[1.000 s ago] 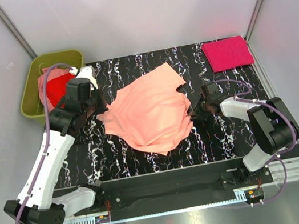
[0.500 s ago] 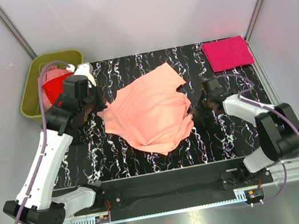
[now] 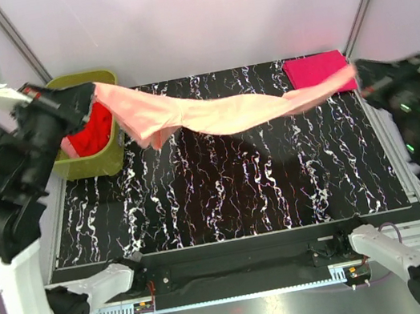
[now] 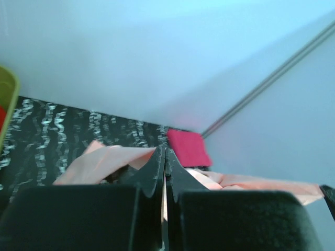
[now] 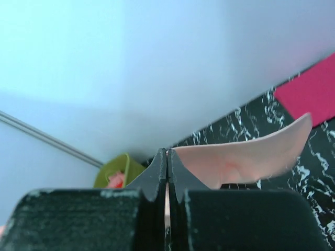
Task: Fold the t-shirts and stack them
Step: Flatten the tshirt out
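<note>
**A:** Where is the salmon shirt [image 3: 219, 115] kept, and by what is it gripped?

**B:** It is held in the air above the counter [image 3: 225, 195], stretched between the two arms. One end is pinched by the left tool [image 4: 164, 151], whose fingers are pressed together on the cloth, up beside the green bin [image 3: 105, 161]. The other end is pinched by the right tool [image 5: 167, 152], also pressed together on a tip of cloth, near the folded pink shirt [image 3: 313, 70] at the far right corner.

**A:** Why is it carried like that?

**B:** It is judged that the cloth is being pulled out so that bunching is taken out and a flat spread can be laid down for folding. With the shirt lifted clear, nothing is dragged across the counter. The folded pink shirt seems to be left as the start of the stack, and a red shirt [image 3: 92, 137] is seen waiting in the bin.

**A:** How is the long axis set?

**B:** It is run from left to right across the counter, slightly higher at the left end. A sag is seen in the middle and a loose flap hangs down near the left end. Collar and hem cannot be told apart, so the way the shirt points cannot be stated. Its right end is held clear above the folded pink shirt.
</note>
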Tool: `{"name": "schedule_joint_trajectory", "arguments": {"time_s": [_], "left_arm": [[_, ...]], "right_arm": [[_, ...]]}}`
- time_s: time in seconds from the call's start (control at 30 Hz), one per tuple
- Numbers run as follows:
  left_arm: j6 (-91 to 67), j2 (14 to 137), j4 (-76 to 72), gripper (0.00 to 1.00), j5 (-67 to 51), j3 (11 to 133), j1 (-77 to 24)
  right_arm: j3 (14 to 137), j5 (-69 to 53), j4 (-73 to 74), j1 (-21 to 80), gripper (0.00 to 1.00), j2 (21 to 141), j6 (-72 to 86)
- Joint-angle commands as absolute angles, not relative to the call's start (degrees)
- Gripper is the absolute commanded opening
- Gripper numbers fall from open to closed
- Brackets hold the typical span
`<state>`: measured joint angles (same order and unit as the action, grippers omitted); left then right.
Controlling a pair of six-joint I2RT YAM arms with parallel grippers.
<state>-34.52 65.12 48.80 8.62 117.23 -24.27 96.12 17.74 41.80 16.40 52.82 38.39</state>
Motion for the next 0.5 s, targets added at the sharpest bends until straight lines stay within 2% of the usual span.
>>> {"name": "schedule_joint_trajectory", "arguments": {"time_s": [0.0, 0.27, 0.47], "left_arm": [[-40.1, 61.4, 47.2, 0.00, 4.7, 117.8, -24.1], [-43.5, 54.6, 50.0, 0.00, -1.0, 114.3, -24.1], [-40.3, 61.7, 53.3, 0.00, -3.8, 114.5, -24.1]], "right_arm": [[100.8, 25.1, 53.2, 16.7, 0.00, 49.5, 36.5], [107.0, 27.2, 61.1, 16.6, 0.00, 42.2, 37.4], [101.2, 25.5, 59.6, 16.6, 0.00, 45.1, 35.4]]}}
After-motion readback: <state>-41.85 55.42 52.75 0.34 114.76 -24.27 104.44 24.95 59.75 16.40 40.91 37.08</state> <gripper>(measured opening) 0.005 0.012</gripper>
